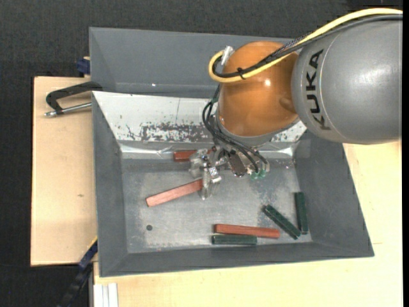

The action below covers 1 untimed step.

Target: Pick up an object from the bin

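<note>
Close along the front wall of the grey metal bin (pixel 108 235), a dark green flat stick (pixel 234 239) lies just beside a red-brown flat stick (pixel 247 231). Mid-floor, a longer red-brown slat (pixel 169 195) lies aslant, its right end at the gripper (pixel 208 176). Whether the gripper is clenched, I cannot tell. The slat looks light, stiff and smooth, best pinched across its narrow width. A short red-brown piece (pixel 183 155) lies by the back wall.
</note>
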Each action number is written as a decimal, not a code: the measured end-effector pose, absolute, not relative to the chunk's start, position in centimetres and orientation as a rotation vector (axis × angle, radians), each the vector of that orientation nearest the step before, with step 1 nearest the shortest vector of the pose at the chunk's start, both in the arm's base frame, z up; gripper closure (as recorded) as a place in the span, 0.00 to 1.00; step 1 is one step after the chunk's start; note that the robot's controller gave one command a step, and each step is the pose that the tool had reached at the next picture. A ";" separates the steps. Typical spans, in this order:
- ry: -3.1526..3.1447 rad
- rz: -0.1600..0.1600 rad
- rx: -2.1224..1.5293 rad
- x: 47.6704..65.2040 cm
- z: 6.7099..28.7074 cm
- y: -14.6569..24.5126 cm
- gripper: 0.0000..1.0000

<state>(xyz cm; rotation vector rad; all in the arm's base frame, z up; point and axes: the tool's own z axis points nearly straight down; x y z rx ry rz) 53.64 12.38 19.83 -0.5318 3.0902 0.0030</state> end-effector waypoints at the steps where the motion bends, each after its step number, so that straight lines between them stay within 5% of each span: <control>1: 3.090 0.003 -0.532 53.6 19.8 12.4 1.00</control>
